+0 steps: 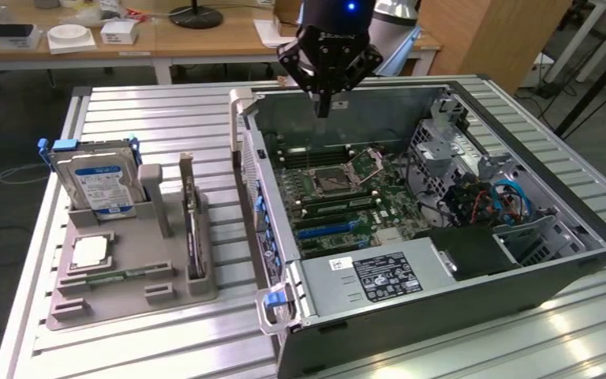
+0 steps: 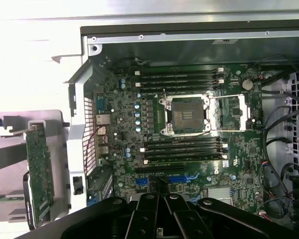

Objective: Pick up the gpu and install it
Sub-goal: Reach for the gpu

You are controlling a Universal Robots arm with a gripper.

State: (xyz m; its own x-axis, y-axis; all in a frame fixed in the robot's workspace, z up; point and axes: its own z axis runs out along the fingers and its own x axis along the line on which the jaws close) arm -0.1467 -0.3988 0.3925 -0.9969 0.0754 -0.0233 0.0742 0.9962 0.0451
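Above the open case [image 1: 440, 320], tool [image 1: 324, 106] pressed together, empty; gpu [image 1: 190, 229] upright in the gray holder [image 1: 124, 298].

There was one gripper [image 1: 324, 106], one case [image 1: 492, 308] and one metal table [image 1: 155, 339]. The case counted one motherboard [image 2: 189, 164], one socket [image 2: 187, 114], two banks of memory slots [image 2: 179, 79] and one power supply [image 1: 377, 276]. There was one holder [image 1: 124, 304], with one gpu [image 1: 190, 229], one hard drive [image 1: 98, 181], one chip [image 1: 89, 251] and one memory stick [image 1: 124, 276]: four parts.
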